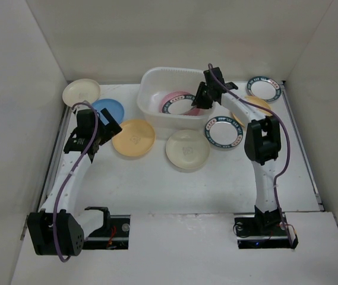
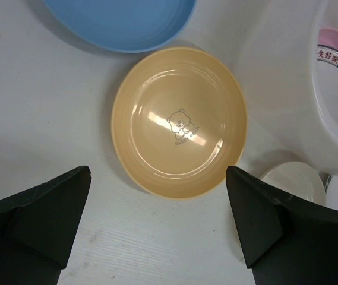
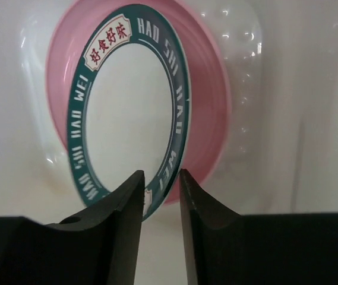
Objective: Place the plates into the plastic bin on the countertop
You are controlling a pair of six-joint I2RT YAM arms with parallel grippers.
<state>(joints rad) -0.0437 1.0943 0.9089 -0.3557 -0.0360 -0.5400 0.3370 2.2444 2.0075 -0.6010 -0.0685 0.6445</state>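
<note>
Bin (image 1: 151,80): translucent white. Inside it, pink plate (image 3: 210,107) and white plate (image 3: 130,119) with dark teal rim, white lettering, red characters on white label. Same teal-rim pattern on second plate (image 1: 223,132) and third plate (image 1: 264,88). Orange plate (image 2: 180,122): yellow-orange, small dark line-drawn bear at centre. Blue plate (image 2: 121,21): plain light blue. Cream plate (image 1: 188,149), corner plate (image 1: 81,92): cream, faint line drawing at centre. Yellow plate (image 1: 262,105): yellow-orange. Countertop (image 1: 174,190): matte white. Arms (image 1: 68,178): white, black joints, purple cables.

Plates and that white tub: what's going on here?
Two robot arms are moving plates into the plastic bin. The right pincer reaches into the bin at the rim of a teal-rimmed plate lying on a pink plate; its grip is unclear. The left pincer hovers open over a yellow plate.
</note>
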